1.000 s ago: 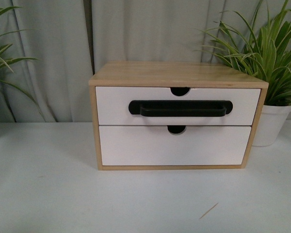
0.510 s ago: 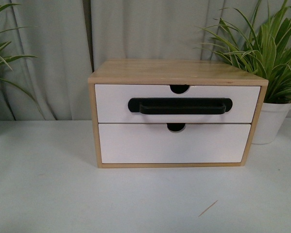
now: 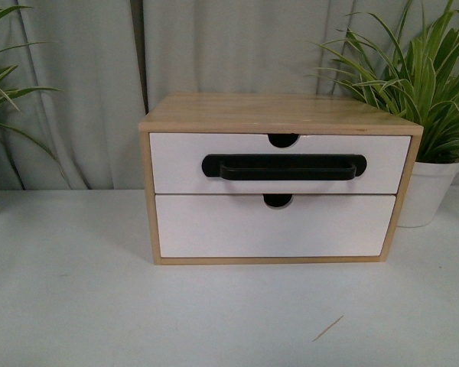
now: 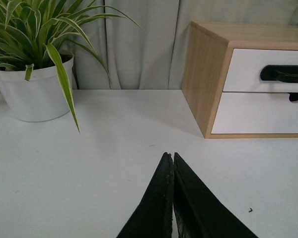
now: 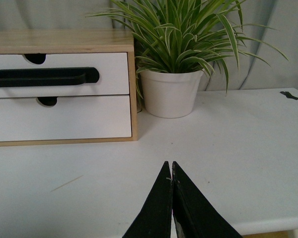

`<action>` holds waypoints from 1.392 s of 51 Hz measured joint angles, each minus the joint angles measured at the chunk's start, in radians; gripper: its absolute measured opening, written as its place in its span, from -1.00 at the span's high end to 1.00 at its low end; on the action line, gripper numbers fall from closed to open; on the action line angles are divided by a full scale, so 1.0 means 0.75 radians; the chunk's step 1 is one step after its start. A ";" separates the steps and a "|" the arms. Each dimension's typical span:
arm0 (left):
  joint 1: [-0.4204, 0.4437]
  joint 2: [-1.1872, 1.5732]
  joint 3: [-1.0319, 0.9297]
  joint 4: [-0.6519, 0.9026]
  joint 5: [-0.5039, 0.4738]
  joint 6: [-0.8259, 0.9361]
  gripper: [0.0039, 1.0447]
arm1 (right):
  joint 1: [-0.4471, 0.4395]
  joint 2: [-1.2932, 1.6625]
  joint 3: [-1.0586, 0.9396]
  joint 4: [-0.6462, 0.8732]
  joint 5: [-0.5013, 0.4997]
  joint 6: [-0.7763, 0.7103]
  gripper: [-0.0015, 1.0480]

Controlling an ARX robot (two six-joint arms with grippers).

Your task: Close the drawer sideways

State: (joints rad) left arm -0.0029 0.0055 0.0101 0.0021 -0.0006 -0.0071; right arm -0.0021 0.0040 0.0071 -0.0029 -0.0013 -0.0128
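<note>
Nothing has shifted since half a second ago. Both plants are cut off by the front view's edges. Left gripper [image 4: 169, 157] and right gripper [image 5: 170, 167] are pressed shut, empty. The drawer [image 3: 279, 164] sits uppermost in the cabinet [image 3: 275, 115], handle [image 3: 284, 167] running left-right.

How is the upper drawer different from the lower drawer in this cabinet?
The upper drawer has a long black bar handle; the lower drawer has none. The upper drawer's front looks slightly wider and less tall than the lower one's. Both have white fronts with a semicircular notch in the top edge.
</note>
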 joint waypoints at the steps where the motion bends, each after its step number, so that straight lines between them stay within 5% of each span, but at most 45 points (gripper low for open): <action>1: 0.000 -0.001 0.000 0.000 -0.001 0.000 0.93 | 0.000 0.000 0.000 0.000 0.000 0.000 0.97; 4: 0.000 -0.002 0.000 0.000 -0.001 -0.001 0.78 | 0.000 0.000 0.000 0.000 0.000 -0.001 0.90; 10: 0.000 -0.002 0.000 0.000 -0.001 -0.001 0.26 | 0.000 0.000 0.000 0.000 0.000 0.000 0.36; 29: 0.000 -0.002 0.000 0.000 0.000 0.000 -0.92 | 0.000 0.000 0.000 0.000 0.000 0.000 -0.82; 71: 0.000 -0.002 0.000 0.000 0.000 0.002 -0.89 | 0.000 0.000 0.000 0.000 0.000 0.003 -0.83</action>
State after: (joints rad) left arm -0.0029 0.0044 0.0101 0.0021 -0.0006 -0.0055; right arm -0.0021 0.0040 0.0071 -0.0029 -0.0013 -0.0109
